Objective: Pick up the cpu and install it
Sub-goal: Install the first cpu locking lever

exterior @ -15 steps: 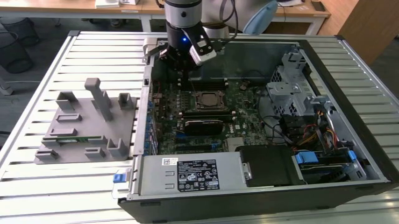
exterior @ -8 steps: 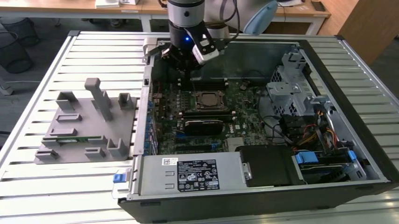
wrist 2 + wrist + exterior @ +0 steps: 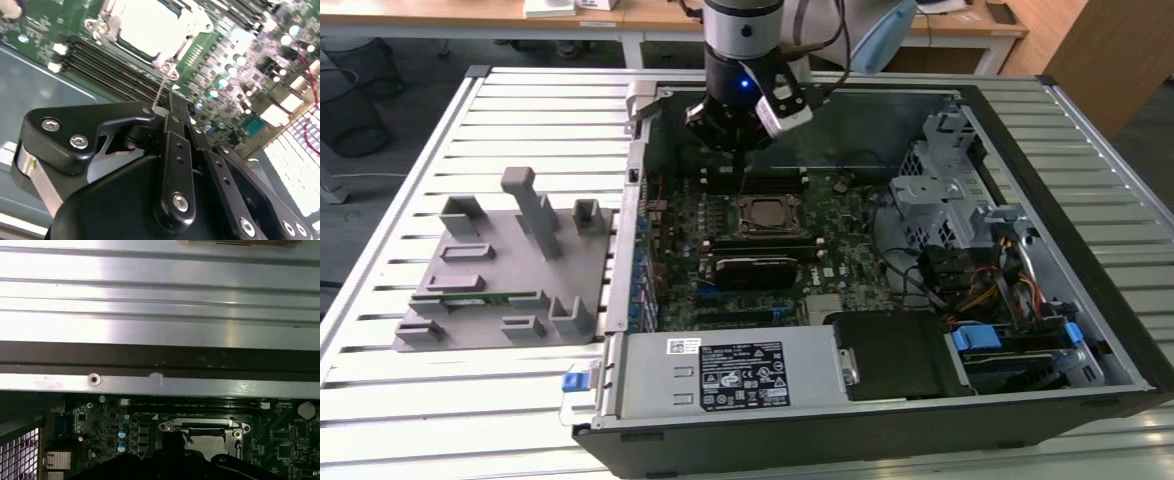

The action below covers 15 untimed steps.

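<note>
The cpu [image 3: 765, 214] lies flat in the motherboard socket, its pale metal top [image 3: 145, 22] framed by the socket's metal plate [image 3: 192, 25]. In the first wrist view part of the cpu [image 3: 210, 442] shows under that plate. My gripper [image 3: 742, 152] hangs just behind the socket, above the board, with its fingers drawn together. A thin wire socket lever [image 3: 161, 90] rises from the socket's corner up to my fingertips [image 3: 150, 111], and the fingers appear shut on its end.
The open computer case [image 3: 1067, 130] lies on a slatted metal table [image 3: 400, 400]. A black heatsink block [image 3: 754, 268] sits in front of the socket. A grey fixture [image 3: 494, 270] on the exterior view's left holds a green memory stick [image 3: 467, 297]. Drive bays and cables [image 3: 987, 290] are on the exterior view's right.
</note>
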Tool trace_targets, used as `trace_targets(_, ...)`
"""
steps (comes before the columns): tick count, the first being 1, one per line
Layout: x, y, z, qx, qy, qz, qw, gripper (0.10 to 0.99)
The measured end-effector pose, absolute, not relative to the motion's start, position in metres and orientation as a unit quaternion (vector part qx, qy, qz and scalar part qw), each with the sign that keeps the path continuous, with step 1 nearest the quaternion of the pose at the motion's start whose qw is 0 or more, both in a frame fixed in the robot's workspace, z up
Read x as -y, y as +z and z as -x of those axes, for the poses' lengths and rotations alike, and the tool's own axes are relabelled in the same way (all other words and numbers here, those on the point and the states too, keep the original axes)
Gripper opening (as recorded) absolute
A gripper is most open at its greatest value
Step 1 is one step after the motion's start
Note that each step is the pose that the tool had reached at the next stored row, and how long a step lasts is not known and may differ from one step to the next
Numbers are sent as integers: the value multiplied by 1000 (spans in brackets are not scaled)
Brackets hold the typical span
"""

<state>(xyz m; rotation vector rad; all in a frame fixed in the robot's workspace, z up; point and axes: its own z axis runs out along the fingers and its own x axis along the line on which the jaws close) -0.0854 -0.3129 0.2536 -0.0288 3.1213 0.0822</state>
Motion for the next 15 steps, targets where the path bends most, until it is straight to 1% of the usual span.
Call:
trace_targets(3, 313, 254, 83, -999, 42, 11, 9, 106)
trace_targets(15, 314, 248, 72, -999, 43, 11, 9, 106)
